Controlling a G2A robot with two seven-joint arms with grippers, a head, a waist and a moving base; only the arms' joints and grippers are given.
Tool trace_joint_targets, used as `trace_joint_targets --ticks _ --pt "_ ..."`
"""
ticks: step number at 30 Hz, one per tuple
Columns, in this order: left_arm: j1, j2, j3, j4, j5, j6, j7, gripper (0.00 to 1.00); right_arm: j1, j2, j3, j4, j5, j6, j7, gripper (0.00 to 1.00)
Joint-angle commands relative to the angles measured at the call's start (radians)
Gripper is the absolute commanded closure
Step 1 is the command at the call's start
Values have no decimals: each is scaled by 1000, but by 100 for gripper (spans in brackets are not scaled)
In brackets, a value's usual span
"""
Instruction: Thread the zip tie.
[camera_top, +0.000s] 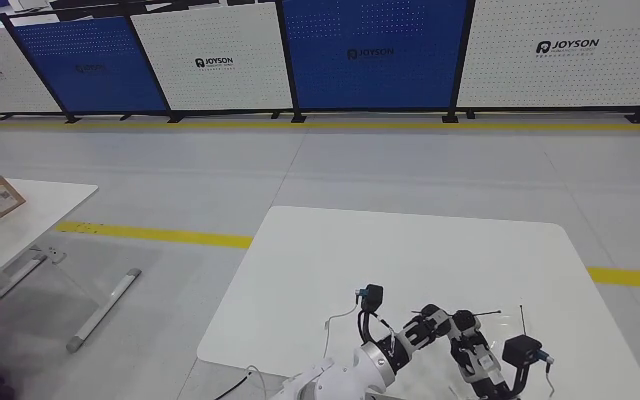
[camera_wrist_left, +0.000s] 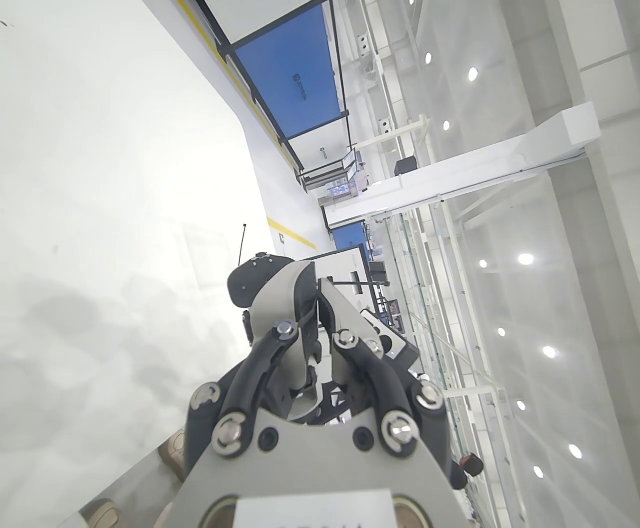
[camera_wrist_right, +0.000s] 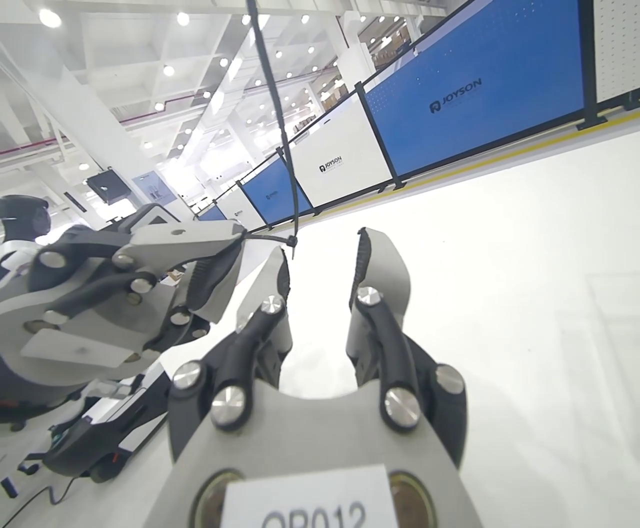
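Factory hall: blue-white partition panels (camera_top: 375, 50), yellow floor lines (camera_top: 150, 234), high ceiling lights (camera_wrist_left: 525, 259).

The left gripper (camera_wrist_left: 318, 292), a grey metal two-finger claw with black ribbed pads, has its fingers pressed together on a thin black plastic zip tie (camera_wrist_right: 280, 125), pinching it close to the head. The right gripper (camera_wrist_right: 325, 255), of the same grey metal and black build, sits just beside it with its fingers spread apart and its tips angled toward the left one. Seen from above, the white-and-black left arm (camera_top: 385, 350) and the right arm (camera_top: 490, 362) bend inward, bringing the two grippers close together.
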Motion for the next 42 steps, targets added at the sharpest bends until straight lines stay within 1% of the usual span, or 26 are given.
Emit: trace_joint_targets --ticks 1,2,4,6,10,11,12,14,17,23,26,29,30,35,38,42 --pt "0 0 0 1 0 1 2 100 0 0 1 0 0 -2 0 74" --pt "-1 0 1 2 -1 1 3 100 -1 -1 1 0 4 -4 -5 76" --pt "-1 -1 1 2 -2 2 4 100 -2 -1 3 0 9 -7 -9 75" --pt "-1 -1 2 2 -2 3 5 100 -3 -2 5 0 11 -11 -11 78" --pt "-2 -1 3 3 0 4 6 100 -4 -2 6 0 7 -13 -9 78" --pt "-3 -1 3 3 1 5 7 100 -4 -2 6 -1 6 -13 -9 81" --pt "-4 -1 4 5 1 6 8 100 -5 -2 6 -1 4 -12 -9 82" --pt "-5 -2 5 8 1 7 8 100 -5 -3 5 0 0 -12 -11 80" --pt "-6 -2 8 12 1 9 9 100 -5 -4 4 1 -3 -11 -11 84" --pt "-8 -3 13 17 6 13 10 100 -2 -5 2 4 -9 -12 -7 81" --pt "-11 -4 17 20 10 16 12 100 0 -6 1 7 -8 -12 -6 85" --pt "-12 -5 19 21 11 17 15 100 2 -7 1 10 -5 -13 -7 95" --pt "-13 -6 19 22 11 16 17 100 2 -7 1 11 -4 -13 -8 100" --pt "-13 -6 20 23 9 10 21 100 3 -8 2 12 -2 -14 -7 100" --pt "-11 -7 23 20 7 -8 17 100 5 -9 -1 15 -5 -16 -1 100" --pt "-14 -8 33 17 16 -19 14 100 11 -11 -11 19 -13 -15 4 100"
